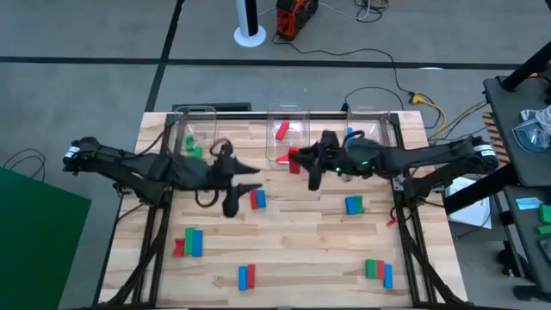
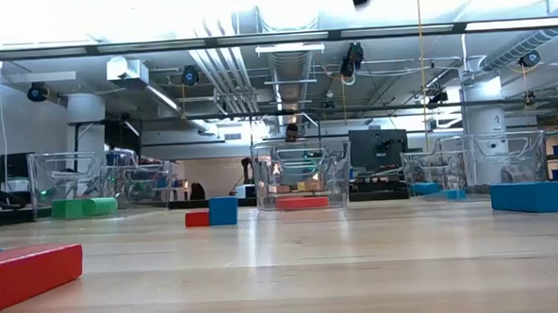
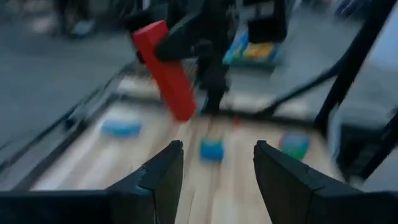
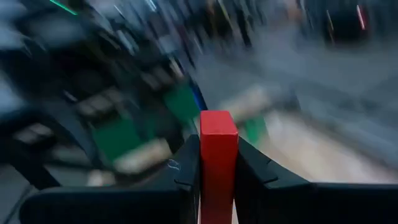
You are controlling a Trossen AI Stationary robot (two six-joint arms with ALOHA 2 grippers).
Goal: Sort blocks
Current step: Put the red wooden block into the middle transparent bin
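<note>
The right end effector (image 4: pixel 217 163) grips a red block (image 4: pixel 218 158) above the worktop (image 1: pixel 301 245), just beside the middle bin (image 1: pixel 287 129). The next move would likely be carrying it over that bin and releasing. The left end effector (image 3: pixel 217 177) hangs open, empty.

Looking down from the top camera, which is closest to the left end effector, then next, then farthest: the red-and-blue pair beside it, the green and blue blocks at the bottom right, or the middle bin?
From the left end effector:
1. Red-and-blue pair, just to its right.
2. Middle bin, at the table's back edge.
3. Green and blue blocks, bottom right corner.
</note>
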